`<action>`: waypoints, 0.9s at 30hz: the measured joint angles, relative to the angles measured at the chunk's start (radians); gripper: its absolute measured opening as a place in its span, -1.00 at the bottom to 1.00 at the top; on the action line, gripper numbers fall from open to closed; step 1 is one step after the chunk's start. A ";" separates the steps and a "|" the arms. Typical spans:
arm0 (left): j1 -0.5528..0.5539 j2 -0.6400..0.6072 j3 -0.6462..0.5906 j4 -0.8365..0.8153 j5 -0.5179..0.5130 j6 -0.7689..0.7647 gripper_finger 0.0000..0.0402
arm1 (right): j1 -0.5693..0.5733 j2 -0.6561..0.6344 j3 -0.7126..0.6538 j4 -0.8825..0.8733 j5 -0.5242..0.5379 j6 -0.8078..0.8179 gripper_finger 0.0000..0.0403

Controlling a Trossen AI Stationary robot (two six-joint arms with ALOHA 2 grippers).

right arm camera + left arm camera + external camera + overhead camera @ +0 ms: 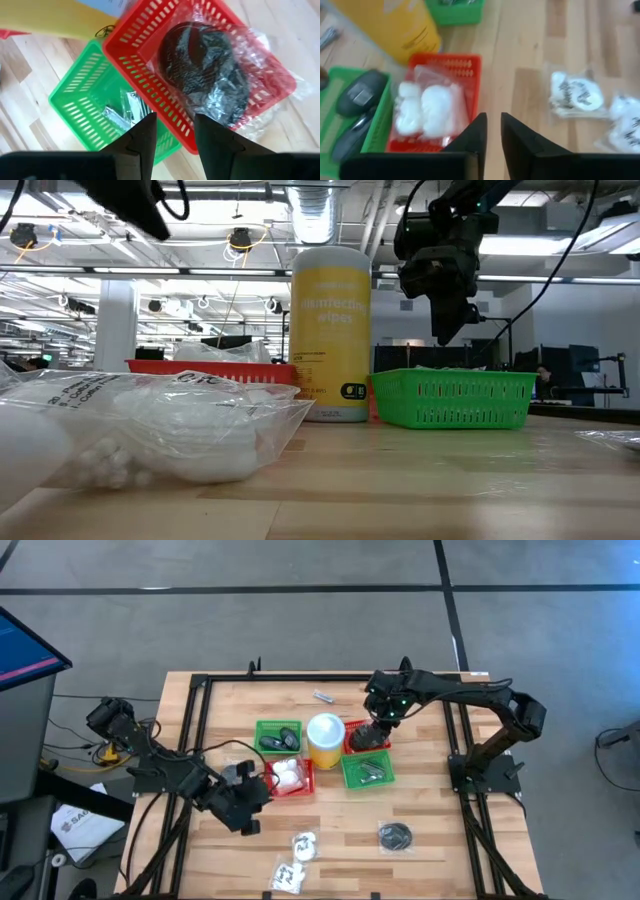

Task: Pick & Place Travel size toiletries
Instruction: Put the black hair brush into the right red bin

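left end effector [247,802]: fingers slightly parted, empty | right end effector [372,730]: fingers parted, empty, pointing down

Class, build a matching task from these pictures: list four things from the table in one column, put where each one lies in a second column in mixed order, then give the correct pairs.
Things:
1. bag of white pieces
2. bag of dark round pieces
3. silvery metal pieces
4. printed packets

Places:
A. in the green basket beside the right gripper's red basket
B. loose on the bare table near its front edge
C. in the red basket in front of the left gripper
D. in the red basket under the right gripper

Pairs: 1-C, 2-D, 3-A, 4-B
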 joint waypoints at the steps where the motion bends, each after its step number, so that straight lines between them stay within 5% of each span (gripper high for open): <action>1: 0.002 0.000 0.000 -0.017 0.000 -0.015 -0.73 | 0.005 0.000 0.000 0.000 0.000 0.000 -0.40; 13: 0.019 0.000 -0.110 -0.105 0.000 -0.194 -0.53 | 0.052 -0.062 0.000 0.009 0.001 0.008 -0.40; 27: 0.232 -0.026 -0.264 -0.110 0.132 -0.293 -0.49 | 0.171 -0.173 0.000 0.065 0.001 0.063 -0.40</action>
